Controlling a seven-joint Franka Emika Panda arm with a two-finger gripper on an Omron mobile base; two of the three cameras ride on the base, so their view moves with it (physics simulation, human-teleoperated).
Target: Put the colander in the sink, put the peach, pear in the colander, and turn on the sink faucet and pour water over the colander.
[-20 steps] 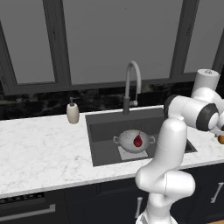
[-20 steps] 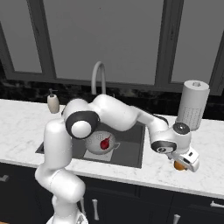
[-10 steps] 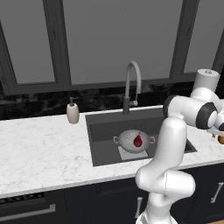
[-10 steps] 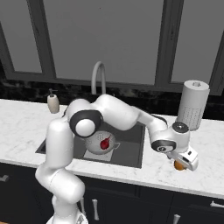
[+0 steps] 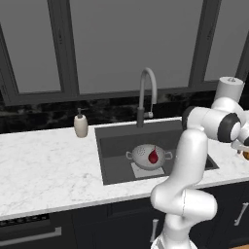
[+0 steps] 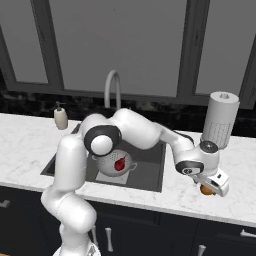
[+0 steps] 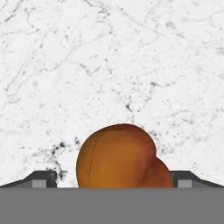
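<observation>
Two spread fingertips of the claw (image 7: pixel 118 179) flank the peach (image 7: pixel 122 156) in the hand view; base views add the pear (image 5: pixel 153 156) in the colander (image 5: pixel 148 156).

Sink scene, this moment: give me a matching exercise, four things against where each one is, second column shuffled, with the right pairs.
Things:
1. pear
2. peach
3. colander
4. soap bottle

Places:
A. on the marble counter, between the open gripper's fingertips
B. on the counter left of the sink
C. inside the colander
D. on the light patch of the sink floor

Pairs: 1-C, 2-A, 3-D, 4-B
</observation>
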